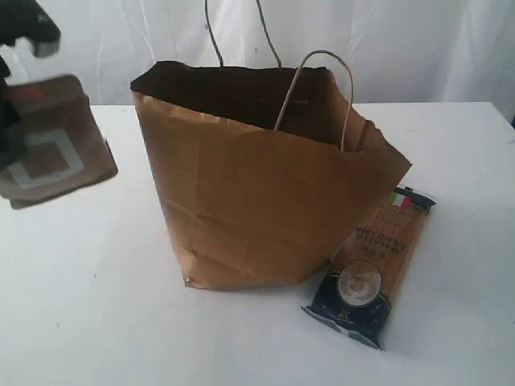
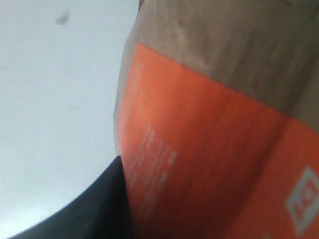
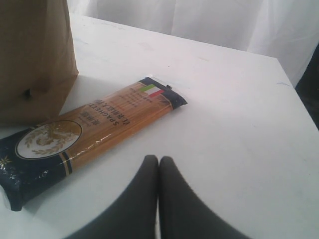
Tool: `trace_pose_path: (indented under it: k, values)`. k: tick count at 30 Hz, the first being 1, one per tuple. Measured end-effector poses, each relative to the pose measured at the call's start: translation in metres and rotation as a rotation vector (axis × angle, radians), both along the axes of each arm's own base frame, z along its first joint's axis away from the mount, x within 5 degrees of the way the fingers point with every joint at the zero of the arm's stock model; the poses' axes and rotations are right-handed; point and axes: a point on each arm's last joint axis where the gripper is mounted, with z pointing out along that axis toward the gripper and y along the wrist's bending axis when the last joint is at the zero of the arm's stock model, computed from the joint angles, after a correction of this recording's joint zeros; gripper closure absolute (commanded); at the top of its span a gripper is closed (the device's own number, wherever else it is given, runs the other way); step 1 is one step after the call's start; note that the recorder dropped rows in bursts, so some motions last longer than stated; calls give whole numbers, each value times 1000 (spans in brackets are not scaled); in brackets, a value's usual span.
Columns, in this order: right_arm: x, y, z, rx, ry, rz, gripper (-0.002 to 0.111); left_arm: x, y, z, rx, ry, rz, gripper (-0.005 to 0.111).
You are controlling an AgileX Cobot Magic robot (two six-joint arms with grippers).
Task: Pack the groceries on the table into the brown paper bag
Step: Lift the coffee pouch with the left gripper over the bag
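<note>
Left gripper (image 1: 12,121) pinches the brown pouch (image 1: 52,141), lifted off the table (image 1: 96,322) left of the paper bag (image 1: 257,201); much of it shows, but how deep the hold is can't be told. Right gripper (image 3: 158,172) is pressed together, empty, near the spaghetti pack (image 3: 94,132), which lies touching the bag's base. Risks: pouch slipping from a shallow pinch, pouch catching the bag rim or handles (image 1: 322,96), or the leaning bag tipping if bumped.

The right gripper (image 3: 158,167) has two smooth, matte black fingers (image 3: 142,199) that curve and taper to rounded tips. The left gripper (image 1: 10,133) is black too, blurred, with a glossy dark housing above and a pale patch.
</note>
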Motion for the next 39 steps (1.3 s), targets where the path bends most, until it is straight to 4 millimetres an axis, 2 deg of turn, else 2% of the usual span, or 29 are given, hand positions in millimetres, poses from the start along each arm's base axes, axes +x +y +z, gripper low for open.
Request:
trace_pose_path:
  k: [9, 13, 16, 20, 32, 39]
  values:
    - [0, 0, 0, 0, 0, 0, 108, -54, 1, 92, -331, -201, -63, 107]
    - [0, 0, 0, 0, 0, 0, 108, -71, -2, 122, -416, -263, -129, 107]
    - [0, 0, 0, 0, 0, 0, 108, -81, -11, 134, -472, -277, -220, 107]
    - [0, 0, 0, 0, 0, 0, 108, -81, -28, 134, -513, -237, -321, 107]
    - [0, 0, 0, 10, 1, -3, 108, -44, -81, 115, -562, -246, -414, 107]
    - [0, 0, 0, 10, 1, -3, 108, -24, -107, 95, -547, -214, -432, 107]
